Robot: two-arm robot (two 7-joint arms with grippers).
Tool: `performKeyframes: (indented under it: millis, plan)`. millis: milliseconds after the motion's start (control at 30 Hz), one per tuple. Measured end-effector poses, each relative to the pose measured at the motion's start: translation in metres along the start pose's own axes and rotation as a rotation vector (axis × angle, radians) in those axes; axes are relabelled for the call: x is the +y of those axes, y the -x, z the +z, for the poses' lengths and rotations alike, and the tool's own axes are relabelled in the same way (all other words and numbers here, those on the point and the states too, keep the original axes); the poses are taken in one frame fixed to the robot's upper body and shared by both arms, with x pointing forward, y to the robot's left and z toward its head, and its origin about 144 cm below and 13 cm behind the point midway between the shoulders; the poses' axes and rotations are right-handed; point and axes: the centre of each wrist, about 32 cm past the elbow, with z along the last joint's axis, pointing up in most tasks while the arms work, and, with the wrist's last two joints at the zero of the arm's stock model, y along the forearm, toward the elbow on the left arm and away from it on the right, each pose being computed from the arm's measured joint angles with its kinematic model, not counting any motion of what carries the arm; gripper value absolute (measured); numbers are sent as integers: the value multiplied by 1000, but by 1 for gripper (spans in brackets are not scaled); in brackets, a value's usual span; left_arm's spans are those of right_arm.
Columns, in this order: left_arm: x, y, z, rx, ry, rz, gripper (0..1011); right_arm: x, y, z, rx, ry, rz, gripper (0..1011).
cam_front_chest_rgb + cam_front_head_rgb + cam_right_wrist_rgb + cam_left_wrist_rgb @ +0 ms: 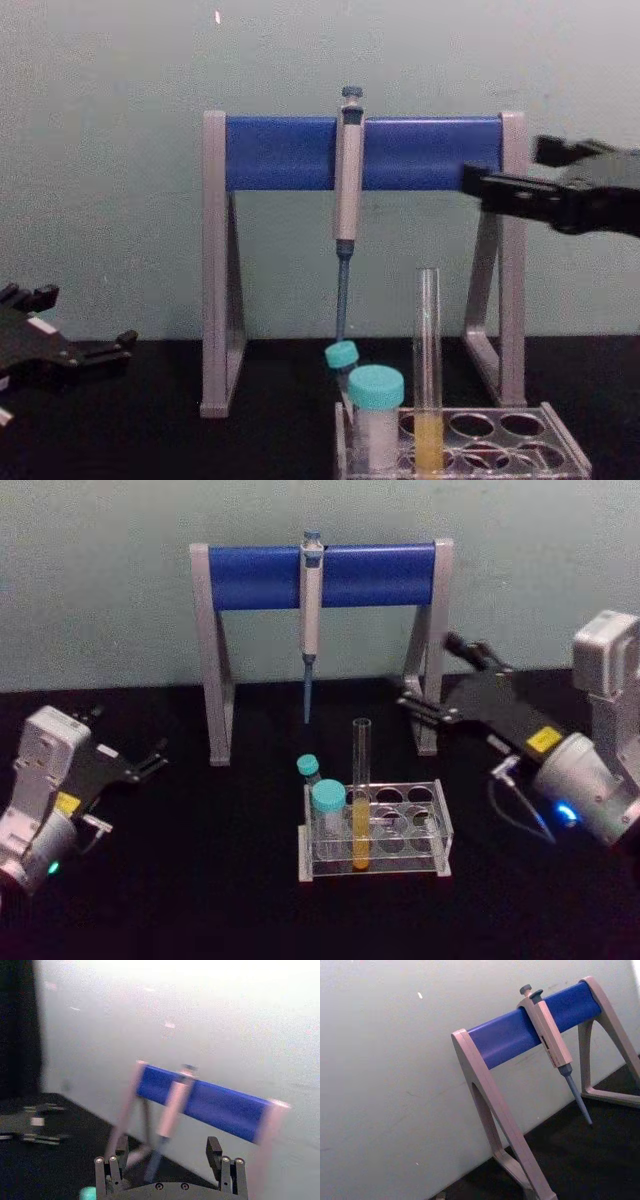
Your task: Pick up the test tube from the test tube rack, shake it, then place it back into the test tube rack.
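Observation:
The test tube (361, 780), tall and clear with yellow liquid in its lower part, stands upright in a front hole of the clear test tube rack (441, 832) at the table's middle. From the chest, the test tube (428, 370) rises well above the rack (560, 458). My right gripper (436, 676) is open in the air, behind and to the right of the rack, near the stand's right leg. It also shows high at the right as the right gripper (505, 166), and its fingers (110, 1172) stand wide apart. The left gripper (150, 760) rests open at the table's far left.
A blue-and-grey pipette stand (320, 575) spans the back of the table, with a pipette (311, 610) hanging from its bar. Two teal-capped vials (328, 810) sit at the rack's left end. The tabletop is black, with a pale wall behind.

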Motion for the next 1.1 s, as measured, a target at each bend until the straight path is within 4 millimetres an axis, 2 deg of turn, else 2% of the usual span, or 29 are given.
performKeyframes:
  millis: [200, 467, 800, 1100]
  plan:
    - [0, 0, 0, 0, 0, 0, 1001, -13, 6, -5, -17, 63, -207, 1000]
    - [0, 0, 0, 0, 0, 0, 1001, -23, 25, -39, 15, 190, -461, 1000]
    - [0, 0, 0, 0, 0, 0, 1001, -25, 35, -71, 68, 311, -506, 1000]
    - [0, 0, 0, 0, 0, 0, 1001, -23, 38, -84, 104, 369, -477, 1000]
